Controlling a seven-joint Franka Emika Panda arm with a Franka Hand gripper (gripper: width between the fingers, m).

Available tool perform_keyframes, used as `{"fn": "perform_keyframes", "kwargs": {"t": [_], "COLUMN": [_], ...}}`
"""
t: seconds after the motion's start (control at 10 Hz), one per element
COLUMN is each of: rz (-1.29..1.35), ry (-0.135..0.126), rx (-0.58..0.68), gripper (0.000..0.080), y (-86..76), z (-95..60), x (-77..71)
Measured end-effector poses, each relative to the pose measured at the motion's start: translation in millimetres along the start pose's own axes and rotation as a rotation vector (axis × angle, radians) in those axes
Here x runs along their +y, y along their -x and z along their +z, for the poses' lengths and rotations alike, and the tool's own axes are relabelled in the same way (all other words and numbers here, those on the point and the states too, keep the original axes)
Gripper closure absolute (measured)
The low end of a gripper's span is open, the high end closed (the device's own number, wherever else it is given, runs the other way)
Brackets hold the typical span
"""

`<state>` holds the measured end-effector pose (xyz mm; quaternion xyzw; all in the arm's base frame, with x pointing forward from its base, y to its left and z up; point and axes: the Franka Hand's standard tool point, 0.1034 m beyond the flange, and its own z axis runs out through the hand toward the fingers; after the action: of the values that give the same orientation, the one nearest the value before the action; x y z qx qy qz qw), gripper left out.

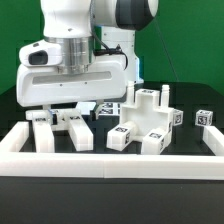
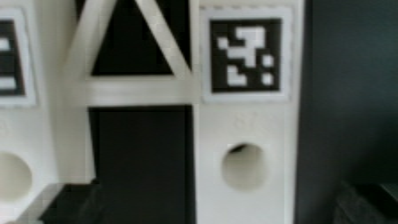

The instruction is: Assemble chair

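The tool (image 1: 58, 108) hangs low over the worktop (image 1: 190, 140) with its fingers set wide apart, clamping nothing. Loose chair parts (image 1: 62, 128) lie directly beneath it. The wrist view shows a tagged white part (image 2: 240, 120) below the fingers. The joined chair section (image 1: 145, 118) stands beside the tool, clear of it.

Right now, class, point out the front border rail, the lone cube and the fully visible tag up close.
front border rail (image 1: 110, 160): exterior view, its middle stretch.
lone cube (image 1: 205, 118): exterior view, its tagged face.
fully visible tag (image 2: 249, 55): wrist view, its centre.
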<state>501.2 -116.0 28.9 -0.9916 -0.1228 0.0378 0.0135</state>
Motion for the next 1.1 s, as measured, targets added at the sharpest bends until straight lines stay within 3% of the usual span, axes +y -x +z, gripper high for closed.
{"fn": "perform_keyframes", "kwargs": {"t": [1.1], "rz": [0.0], "ry": [-0.007], "rx": [-0.028], "gripper": [0.0151], "y": [6.5], "z": [16.4], "x": [-5.3]}}
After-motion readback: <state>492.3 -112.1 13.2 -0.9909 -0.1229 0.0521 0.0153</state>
